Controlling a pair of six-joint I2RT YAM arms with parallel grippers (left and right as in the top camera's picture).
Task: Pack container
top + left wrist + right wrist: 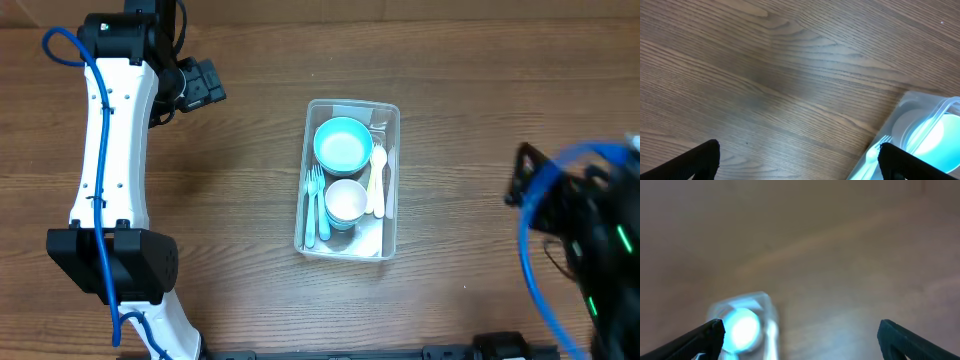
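A clear plastic container [350, 104] rests mid-table [240, 250], untouched, between two wide-open pincers: the left gripper [203, 85] well off to its far left, the right gripper [522, 180] well off to its right.

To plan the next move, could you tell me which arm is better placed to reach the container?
Probably left: the open left gripper has the container close by, whereas from the open right gripper it looks small and farther off.
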